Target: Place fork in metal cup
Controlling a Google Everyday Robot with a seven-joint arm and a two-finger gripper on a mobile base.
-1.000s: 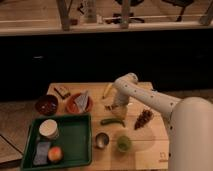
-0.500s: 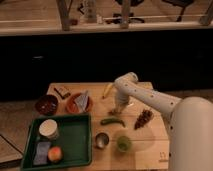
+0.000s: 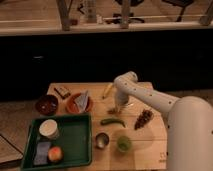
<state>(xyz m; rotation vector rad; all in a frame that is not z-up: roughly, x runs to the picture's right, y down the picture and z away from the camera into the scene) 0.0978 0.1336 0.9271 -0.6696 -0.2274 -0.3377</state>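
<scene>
1. Camera view: a wooden bench (image 3: 144, 142) stands in front of a dark counter, and the robot's white arm (image 3: 150, 97) reaches across it from the lower right, bending at an elbow near the bench's far edge.
2. The hand (image 3: 116, 108) points down at the middle of the bench, just right of the orange bowl (image 3: 79, 103) and just below the banana (image 3: 107, 90).
3. The hand is shut, but I cannot tell whether it is holding anything thin; its tip is too dim to read.
4. The fork cannot be picked out; nothing by the hand's tip is clear enough to call it.
5. The metal cup (image 3: 102, 140) stands upright near the front edge, just right of the green tray (image 3: 75, 140) and beside the light green cup (image 3: 123, 144). It is well apart from the hand.
6. A green vegetable (image 3: 113, 121) lies between the hand and the 2 cups.
7. A brown cone-like cluster (image 3: 143, 119) sits to the right of the vegetable, under the arm.
8. A dark red bowl (image 3: 46, 105) sits at the left of the bench.
9. In the tray are a beige cup (image 3: 48, 128), a blue block (image 3: 42, 150) and a round orange fruit (image 3: 55, 154).
</scene>
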